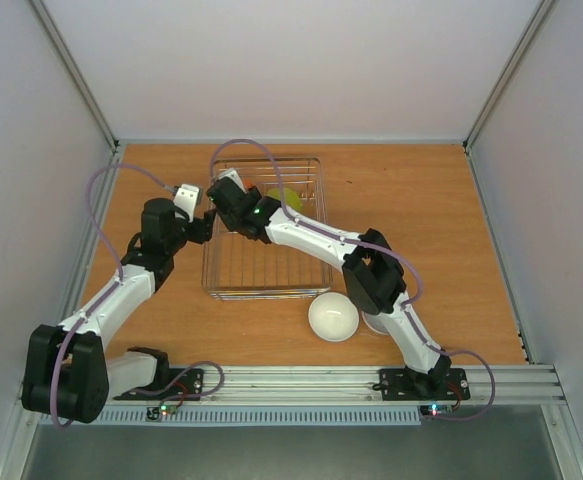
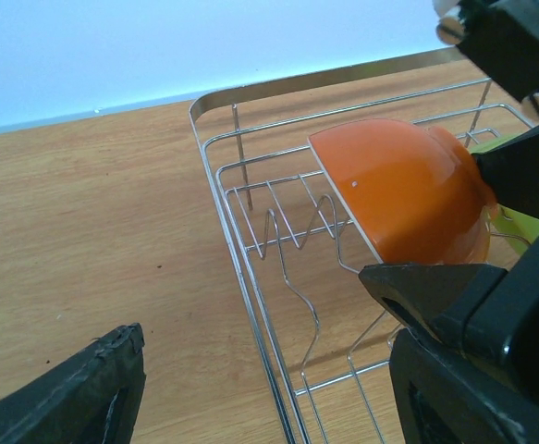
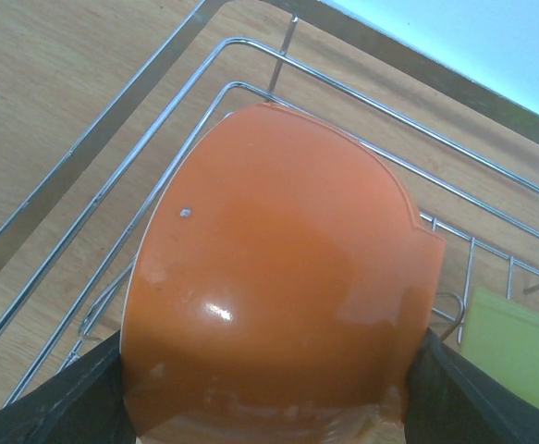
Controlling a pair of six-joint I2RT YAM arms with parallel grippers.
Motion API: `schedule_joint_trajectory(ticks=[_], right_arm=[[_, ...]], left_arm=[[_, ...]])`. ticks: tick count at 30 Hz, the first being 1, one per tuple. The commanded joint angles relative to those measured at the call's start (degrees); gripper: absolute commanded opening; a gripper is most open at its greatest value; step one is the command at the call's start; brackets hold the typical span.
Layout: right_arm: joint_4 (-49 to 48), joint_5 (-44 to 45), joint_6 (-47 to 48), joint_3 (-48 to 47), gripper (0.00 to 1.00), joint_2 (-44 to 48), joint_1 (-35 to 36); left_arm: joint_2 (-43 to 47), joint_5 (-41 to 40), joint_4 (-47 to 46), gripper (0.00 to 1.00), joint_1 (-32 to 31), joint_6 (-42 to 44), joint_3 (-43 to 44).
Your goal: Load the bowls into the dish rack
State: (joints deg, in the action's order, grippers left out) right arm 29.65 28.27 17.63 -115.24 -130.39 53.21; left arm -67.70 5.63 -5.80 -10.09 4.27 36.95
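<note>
The right gripper [image 3: 269,405] stands wide, its two fingers clamped on the orange bowl [image 3: 278,287]. The bowl is tipped on its side over the far left part of the dish rack [image 2: 251,277]. It is glossy, smooth and round; the rack is thin silver wire. The left gripper [image 2: 260,393] is open and holds nothing, at the rack's left edge.

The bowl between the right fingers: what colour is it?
An orange bowl, clearest from the right wrist.
</note>
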Motion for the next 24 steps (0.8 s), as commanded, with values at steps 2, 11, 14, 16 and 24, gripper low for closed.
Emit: schedule_joint_trajectory(ticks=[2,11,14,16,24], right_arm=[[2.02,-4.40,-0.26,-0.90,0.58,-0.54,0.31],[1.29,-6.18,-0.75,2.76,0.99,3.31,0.31],[-0.51,-7.68,-0.75,6.56,0.99,6.73,0.31],[-2.04,-8.98,-0.68,10.15,0.99,10.02,0.31],[-7.06,-10.37,-4.65,30.53,0.99,29.54,0.31]], left_arm=[[1.00,1.17,-4.63,0.73,-0.28,-0.58,0.02],[1.27,1.43,-4.06,0.73,-0.28,-0.27,0.05],[1.96,0.86,-4.16,0.73,-0.28,-0.10,-0.25],[2.40,0.75,-4.10,0.73,-0.28,-0.12,-0.30],[2.62,2.80,-2.89,0.73,-0.28,0.19,0.14]])
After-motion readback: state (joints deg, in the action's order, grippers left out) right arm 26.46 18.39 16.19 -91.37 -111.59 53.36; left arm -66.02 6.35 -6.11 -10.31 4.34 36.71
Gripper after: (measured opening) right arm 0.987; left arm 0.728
